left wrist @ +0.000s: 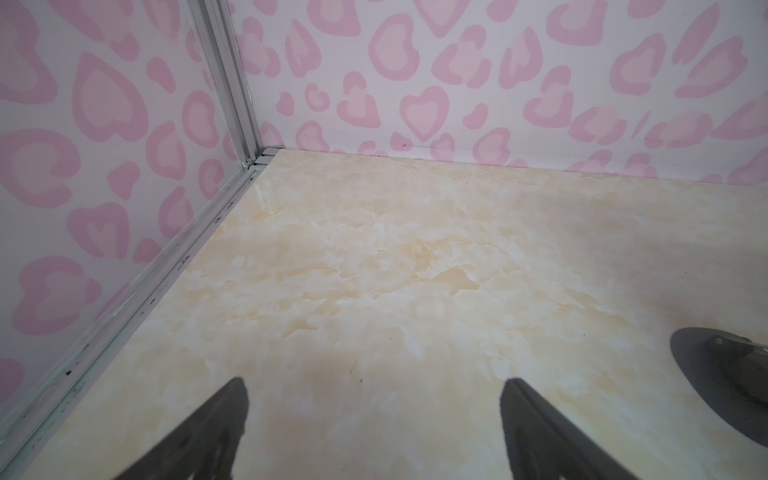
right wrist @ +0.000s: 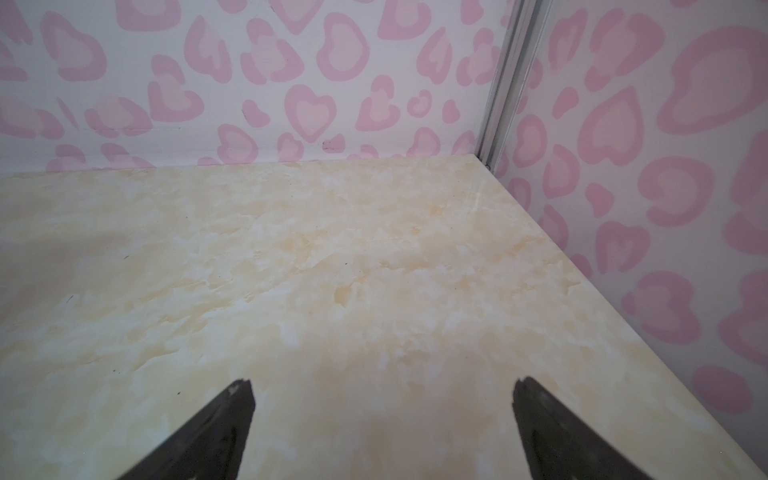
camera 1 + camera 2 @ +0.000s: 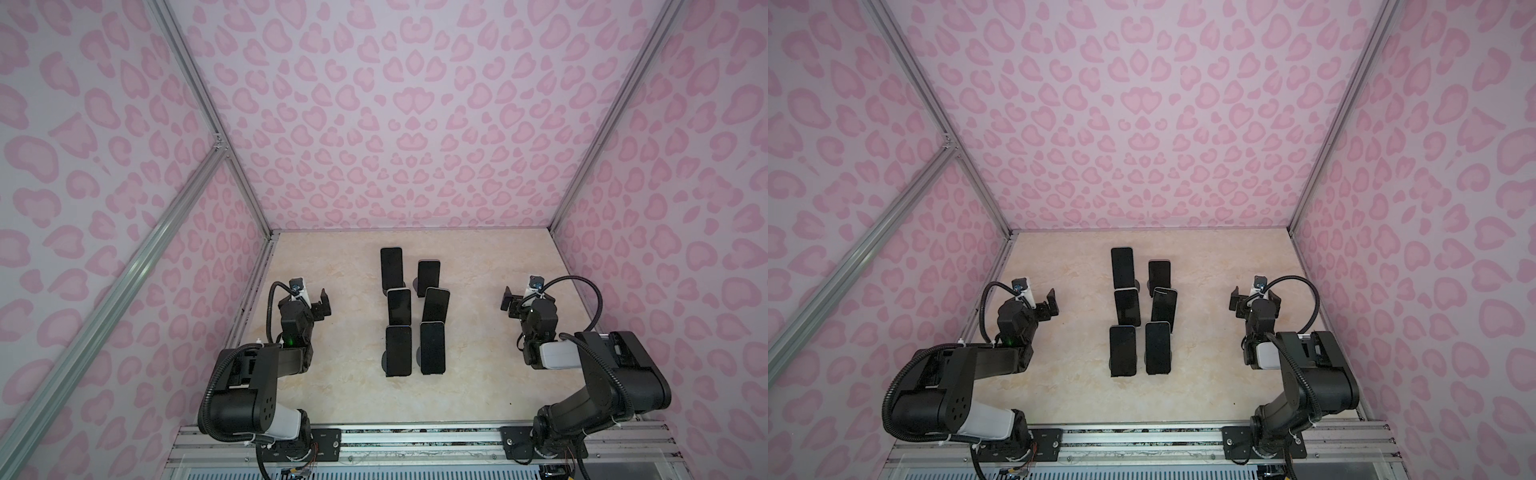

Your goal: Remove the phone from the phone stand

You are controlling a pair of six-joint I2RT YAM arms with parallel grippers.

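Several black phones stand upright on dark phone stands in two short rows mid-table in both top views. The nearest pair are the front-left phone (image 3: 398,351) (image 3: 1122,350) and the front-right phone (image 3: 432,348) (image 3: 1157,347). Behind the front-left phone, part of a phone stand (image 3: 384,360) shows as a round base. My left gripper (image 3: 311,300) (image 3: 1041,303) (image 1: 374,384) hovers open and empty left of the rows. My right gripper (image 3: 527,297) (image 3: 1253,297) (image 2: 384,382) is open and empty to their right. A grey round stand base (image 1: 723,374) shows in the left wrist view.
Pink heart-patterned walls with aluminium frame posts (image 3: 249,195) enclose the marble-look table (image 3: 340,399) on three sides. An aluminium rail (image 3: 415,440) carrying both arm bases runs along the front edge. Bare table lies in front of each gripper.
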